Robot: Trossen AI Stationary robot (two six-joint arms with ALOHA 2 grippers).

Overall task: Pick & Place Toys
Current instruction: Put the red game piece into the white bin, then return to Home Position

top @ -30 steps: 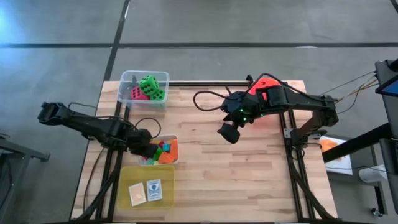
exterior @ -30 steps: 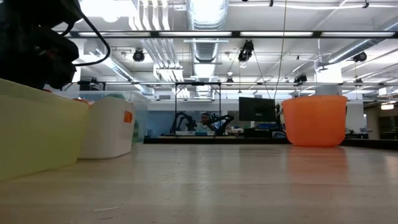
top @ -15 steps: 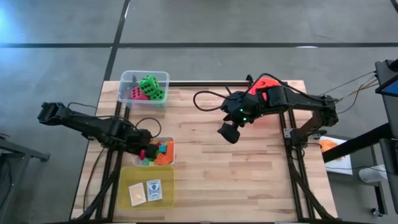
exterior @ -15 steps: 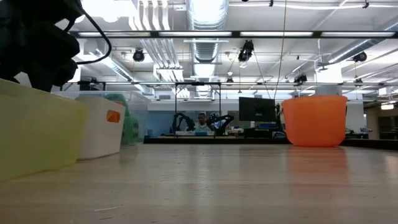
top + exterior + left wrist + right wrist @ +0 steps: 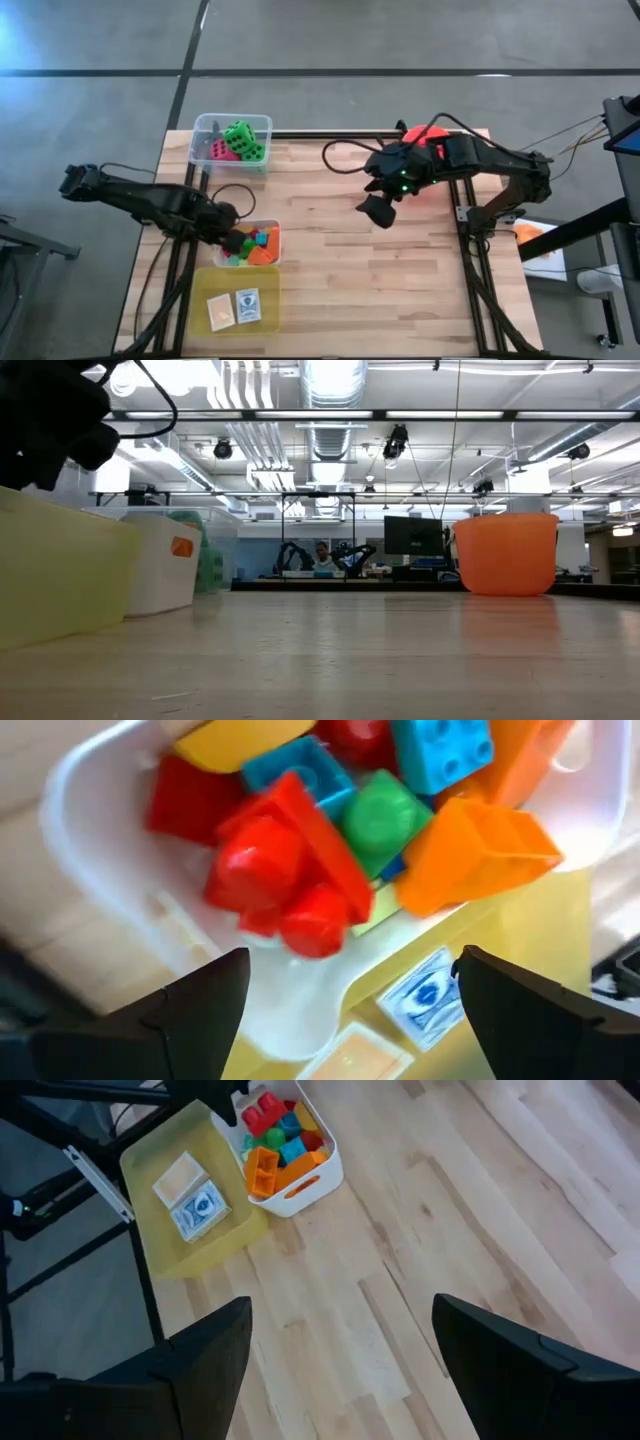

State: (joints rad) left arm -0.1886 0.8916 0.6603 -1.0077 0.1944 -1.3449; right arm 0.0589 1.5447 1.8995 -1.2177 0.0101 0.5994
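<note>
Bright blocks [image 5: 258,243] fill a small white tub [image 5: 277,240] at the table's left; they also show in the left wrist view [image 5: 330,830] and the right wrist view [image 5: 280,1140]. My left gripper [image 5: 228,240] hangs open just above the tub's left rim [image 5: 300,1020], a finger on either side and clear of it. Green and pink dice [image 5: 240,140] lie in a clear tub [image 5: 205,125] at the far left. Two flat cards [image 5: 235,308] lie in a yellow tub [image 5: 205,280] at the near left. My right gripper [image 5: 378,211] is open and empty above the table's middle.
A red-orange bucket [image 5: 425,133] stands at the far right, partly under my right arm, and shows in the low view [image 5: 505,555]. The three tubs line the left side. Bare wood [image 5: 380,290] lies between them and the table's right edge.
The white tub of blocks has slid a little toward the table's left edge, along with my left gripper. My left gripper has then gone up. My right gripper has shifted slightly toward the table's right edge.
</note>
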